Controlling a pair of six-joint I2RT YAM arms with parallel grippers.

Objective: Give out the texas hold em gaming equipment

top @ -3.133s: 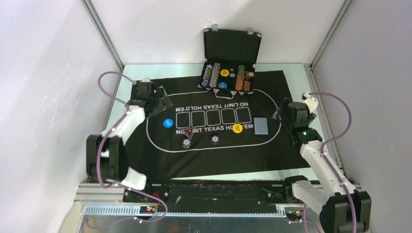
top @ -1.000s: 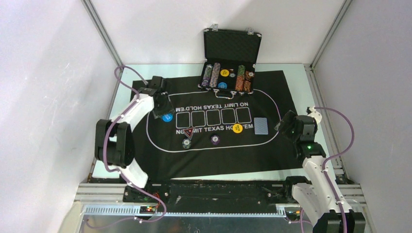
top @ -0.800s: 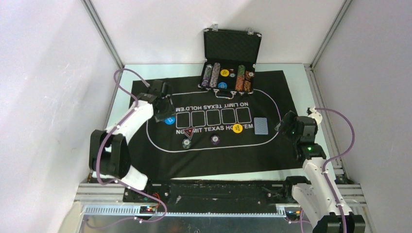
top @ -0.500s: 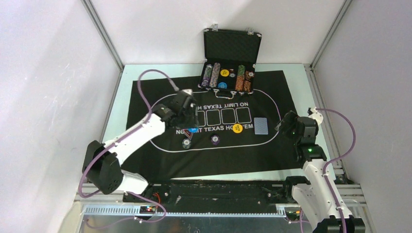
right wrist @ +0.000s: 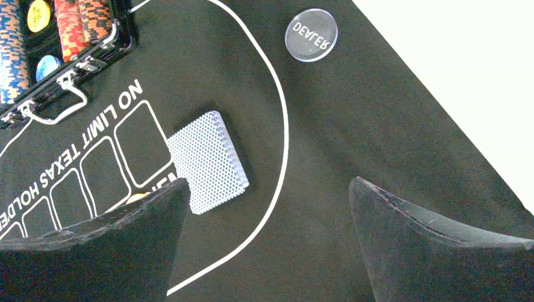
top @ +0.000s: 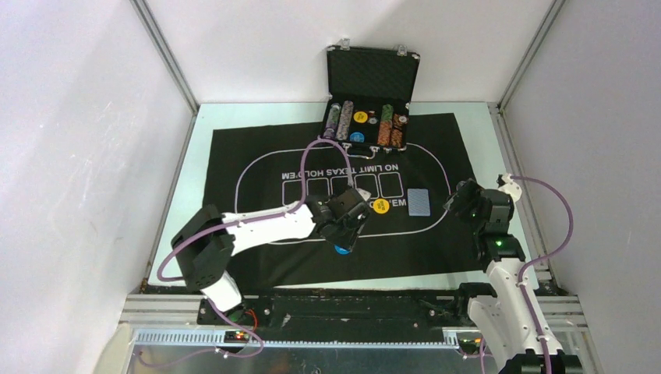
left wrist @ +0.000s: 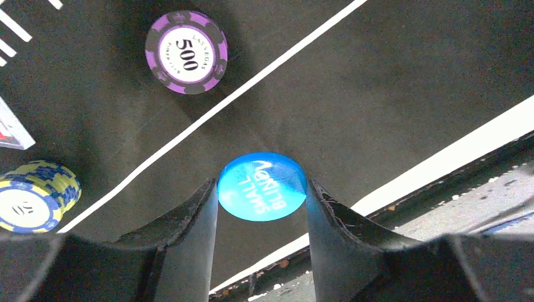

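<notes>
The left gripper (left wrist: 261, 189) is half spread, pinching the blue small-blind button (left wrist: 262, 187) by its rim above the near edge of the mat (left wrist: 390, 75). The purple 500 chip (left wrist: 186, 51) lies ahead to its left. A rim-only pinch could slip, I'd say, and drop the button off the felt. The right gripper (right wrist: 264, 207) gapes wide and holds nothing.

Blue btn (left wrist: 262, 187): "SMALL BLIND"; purple chip (left wrist: 186, 52): "500"; clear btn (right wrist: 311, 34): "DEALER"
</notes>
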